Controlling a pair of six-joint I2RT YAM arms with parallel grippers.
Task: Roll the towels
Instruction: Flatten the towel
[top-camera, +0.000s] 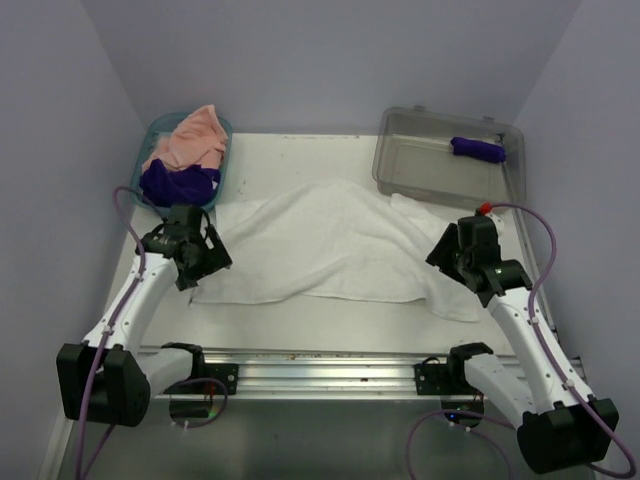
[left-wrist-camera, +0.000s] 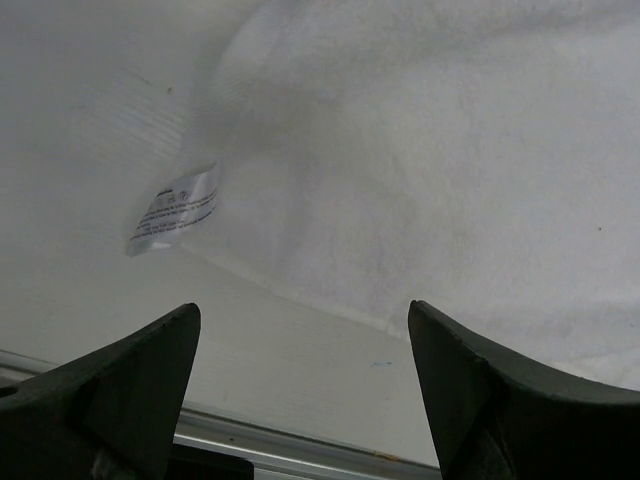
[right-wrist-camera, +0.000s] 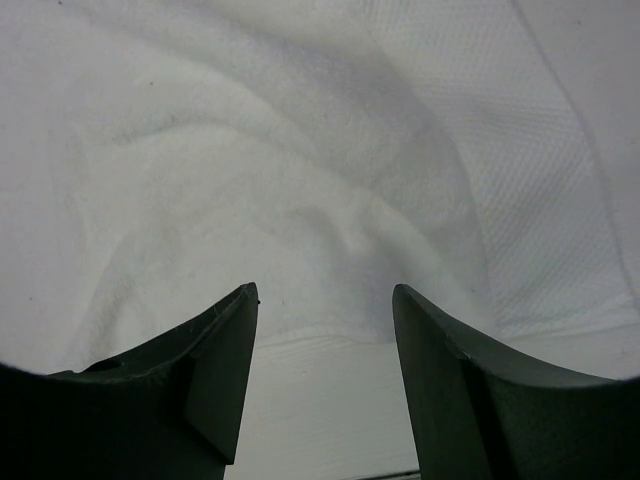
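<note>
- The spread towel lies on the table.
- Behind its left end stands the basket, with two bunched towels in it.
- Behind its right end stands the bin, with a rolled towel inside.
- A rail runs before it.

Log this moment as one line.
white towel: spread, unrolled | left pincer: open, empty | right pincer: open, empty | purple roll: in bin | pink towel: in basket

The right gripper hangs with its dark fingers apart and nothing between them; the white towel fills the view beyond, rumpled into soft folds; its hem lies just past the fingertips; bare table shows beneath.
</note>
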